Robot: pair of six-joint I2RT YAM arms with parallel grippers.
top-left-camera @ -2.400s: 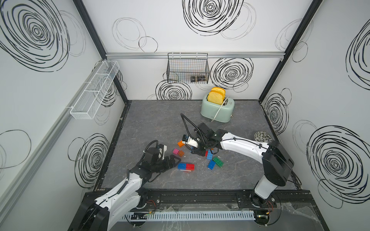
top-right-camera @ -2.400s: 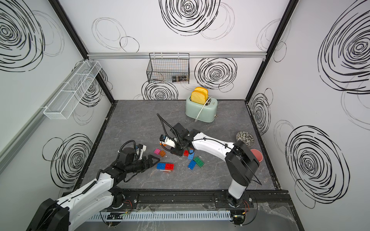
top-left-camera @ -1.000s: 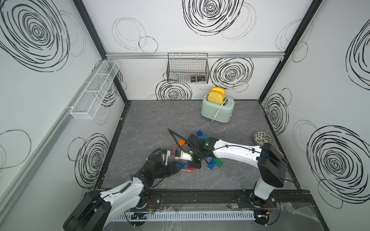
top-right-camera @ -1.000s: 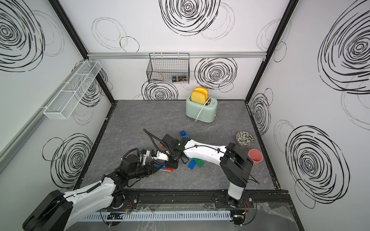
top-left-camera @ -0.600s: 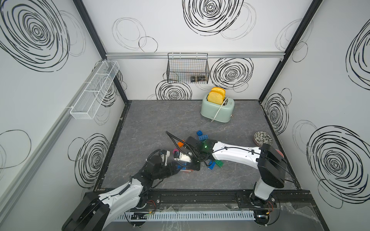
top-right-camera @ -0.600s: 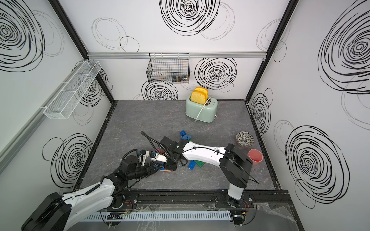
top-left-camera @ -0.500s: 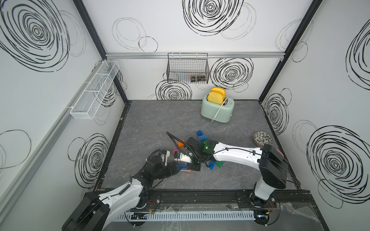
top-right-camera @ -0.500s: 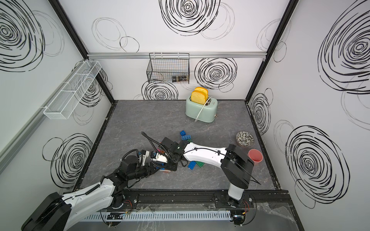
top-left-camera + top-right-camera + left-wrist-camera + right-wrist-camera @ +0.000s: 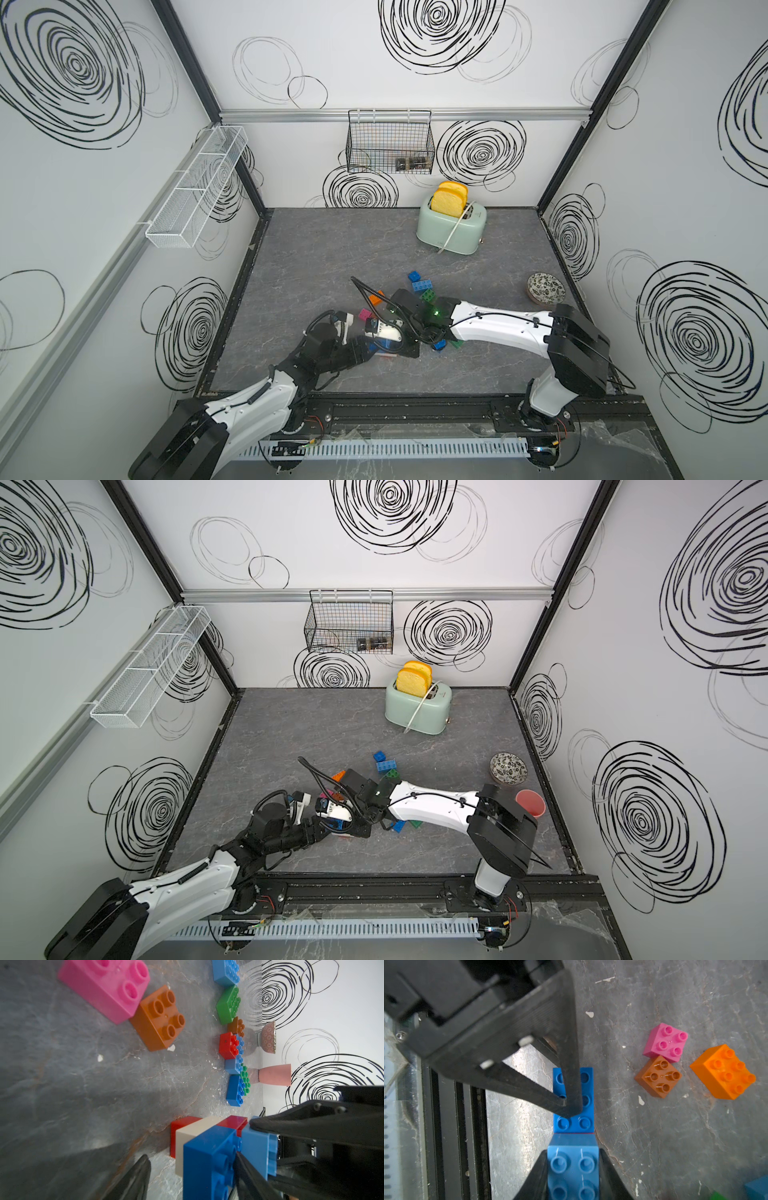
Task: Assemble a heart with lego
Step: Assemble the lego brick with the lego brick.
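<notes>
A small lego stack stands near the table's front: red at the bottom, white and red above, and a dark blue brick point(image 9: 209, 1157) on top. My left gripper point(image 9: 192, 1159) lies on its side with its jaws apart. Its upper finger point(image 9: 571, 1093) rests on the dark blue studs, and its lower finger point(image 9: 135, 1178) is clear of the stack. My right gripper point(image 9: 573, 1153) is shut on a lighter blue brick point(image 9: 573, 1167), which butts against the dark blue one over the stack's red part. Pink point(image 9: 665, 1043), brown point(image 9: 658, 1076) and orange point(image 9: 722, 1072) bricks lie loose nearby.
More blue point(image 9: 422, 285) and green point(image 9: 428, 296) bricks lie behind the right arm. A mint toaster point(image 9: 451, 228) with toast stands at the back. A patterned bowl point(image 9: 545, 286) and a pink cup point(image 9: 530, 803) sit at the right. The black front rail point(image 9: 446, 1126) runs close to the stack.
The right arm has carried the lighter blue brick from the loose pile forward and left to the stack. The left gripper has closed in on the stack. In the last half second both are nearly still.
</notes>
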